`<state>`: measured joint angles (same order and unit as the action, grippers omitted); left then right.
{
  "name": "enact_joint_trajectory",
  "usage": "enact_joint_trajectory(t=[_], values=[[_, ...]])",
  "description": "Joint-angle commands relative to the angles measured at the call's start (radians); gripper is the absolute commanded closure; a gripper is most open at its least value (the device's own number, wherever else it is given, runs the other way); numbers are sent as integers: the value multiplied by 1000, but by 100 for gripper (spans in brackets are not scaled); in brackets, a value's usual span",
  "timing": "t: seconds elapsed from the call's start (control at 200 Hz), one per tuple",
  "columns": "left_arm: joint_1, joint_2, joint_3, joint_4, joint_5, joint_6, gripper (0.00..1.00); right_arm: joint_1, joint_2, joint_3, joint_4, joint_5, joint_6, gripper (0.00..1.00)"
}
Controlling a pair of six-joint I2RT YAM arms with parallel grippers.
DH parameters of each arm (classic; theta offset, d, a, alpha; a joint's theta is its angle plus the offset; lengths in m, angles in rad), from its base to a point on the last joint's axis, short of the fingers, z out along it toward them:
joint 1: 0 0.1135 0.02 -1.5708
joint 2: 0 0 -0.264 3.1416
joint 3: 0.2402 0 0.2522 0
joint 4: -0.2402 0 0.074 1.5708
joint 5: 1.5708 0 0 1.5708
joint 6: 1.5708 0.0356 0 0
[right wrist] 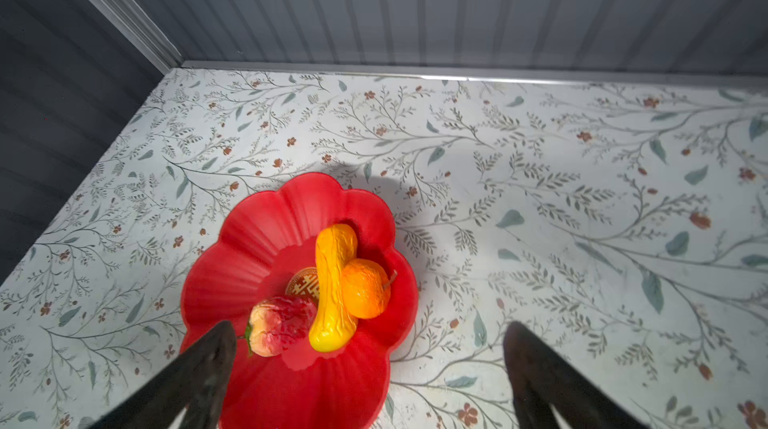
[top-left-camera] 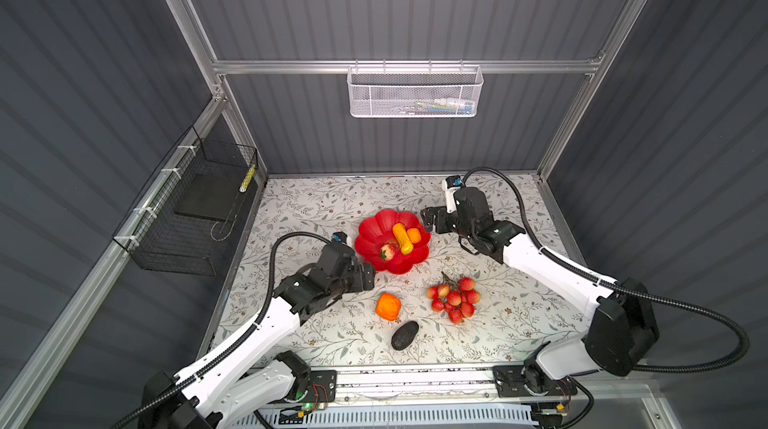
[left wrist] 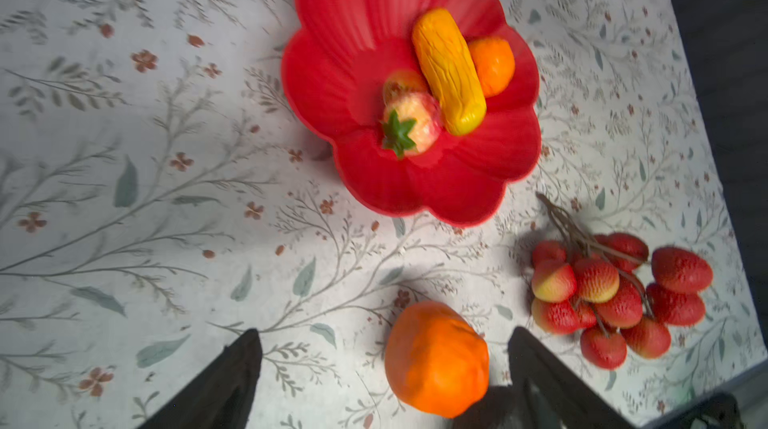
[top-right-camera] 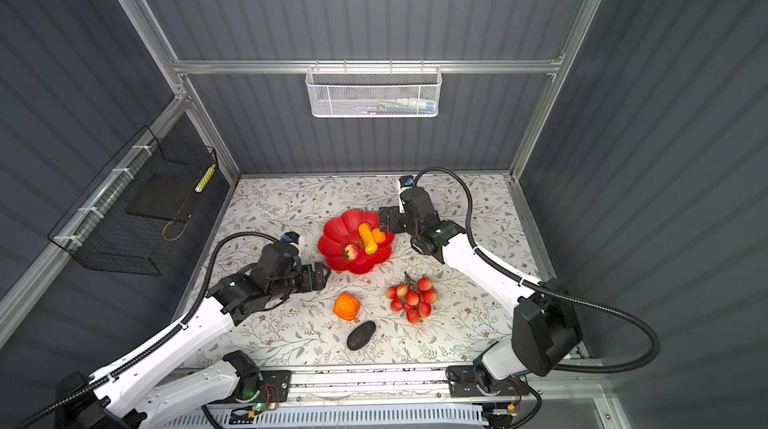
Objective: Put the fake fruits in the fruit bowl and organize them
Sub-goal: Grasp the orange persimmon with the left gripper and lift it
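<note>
Jaws of left gripper [top-left-camera: 369,277] spread, empty, at 7 o'clock of fruit bowl [top-left-camera: 374,236]; jaws of right gripper [top-left-camera: 428,221] spread, empty, at fruit bowl's 2 o'clock rim.
Both top views: long yellow fruit [top-left-camera: 402,238], round orange [top-left-camera: 414,234], strawberry [top-left-camera: 389,251] inside fruit bowl; blocky orange-red fruit [top-left-camera: 388,306] and avocado [top-left-camera: 405,335] on worktop [top-left-camera: 316,206] at 6 o'clock of fruit bowl, berry bunch [top-left-camera: 454,298] at 5 o'clock.
Left wrist: blocky orange-red fruit between spread jaws, unpinched.
Right wrist: spread jaws empty, one over fruit bowl rim near strawberry.
</note>
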<state>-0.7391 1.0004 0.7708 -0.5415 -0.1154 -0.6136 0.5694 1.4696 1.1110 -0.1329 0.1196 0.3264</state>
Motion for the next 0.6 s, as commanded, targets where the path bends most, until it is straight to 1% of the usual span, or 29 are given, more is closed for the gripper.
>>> enact_joint_trajectory(t=[0.0, 0.155, 0.305, 0.46, 0.595], values=[[-109, 53, 47, -58, 14, -7, 7, -28, -26, -57, 35, -6, 58, 1], [-236, 139, 36, -61, -39, -63, 7, -51, -33, -79, 35, -20, 74, 1], [-331, 242, 83, -65, -113, -73, 6, -60, -31, -67, 41, -25, 76, 1], [-382, 381, 149, -98, -170, -74, 6, -64, -23, -59, 44, -37, 77, 1], [-388, 460, 190, -149, -221, -87, 5, -67, -32, -72, 41, -35, 77, 1]])
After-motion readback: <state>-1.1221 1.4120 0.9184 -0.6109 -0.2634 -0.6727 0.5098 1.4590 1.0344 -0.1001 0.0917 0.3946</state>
